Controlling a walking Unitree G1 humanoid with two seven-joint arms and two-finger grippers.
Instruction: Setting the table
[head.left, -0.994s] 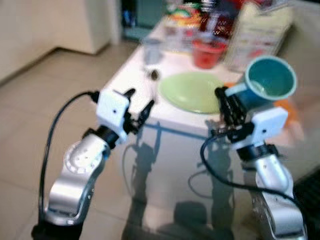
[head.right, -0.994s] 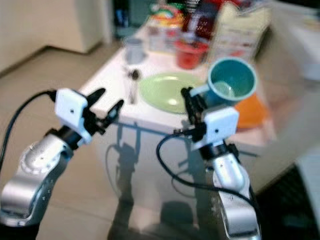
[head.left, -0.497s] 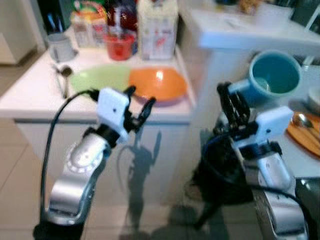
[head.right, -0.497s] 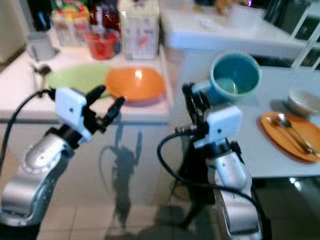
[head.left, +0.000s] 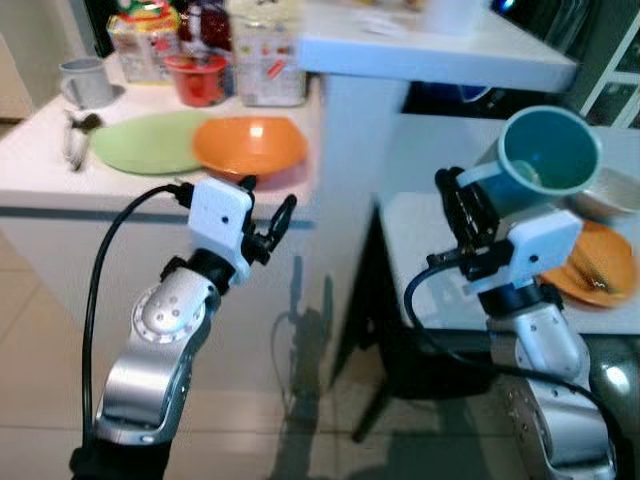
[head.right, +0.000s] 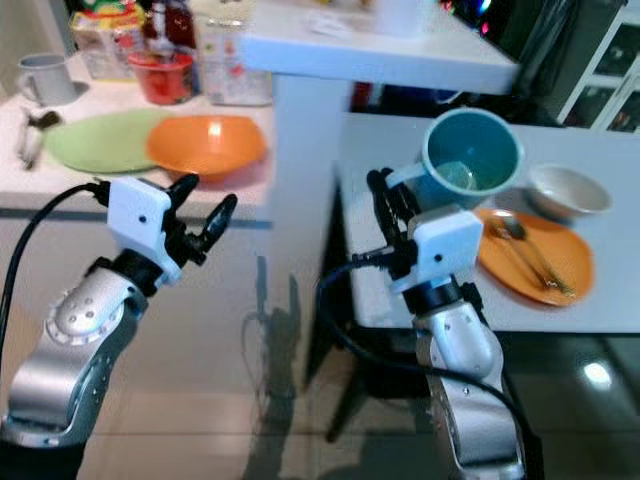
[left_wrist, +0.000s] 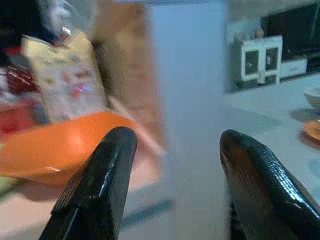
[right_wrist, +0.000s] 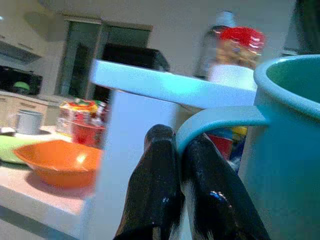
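1. The right pincer (head.right: 385, 215) is clamped on the handle of a teal ceramic mug (head.right: 470, 160), holding it upright in the air above the near edge of a pale grey bench (head.right: 400, 290); the mug's mouth faces up and toward the camera.
2. On that grey bench, beyond the mug, a flat orange plate (head.right: 540, 262) carries a metal spoon (head.right: 515, 240), and a small white bowl (head.right: 568, 190) sits just beside the plate's far edge.
3. The left pincer (head.left: 268, 215) hovers with its two black fingers (left_wrist: 105, 185) spread apart, holding nothing, in front of a white bench (head.left: 40, 180).
4. On the white bench an orange plastic bowl (head.left: 250, 147) sits against a flat pale green plate (head.left: 140, 142); a grey mug (head.left: 88, 82) and a red cup (head.left: 198, 80) stand behind them among food packets.
5. A white raised counter (head.right: 380, 55) juts out between the two benches.
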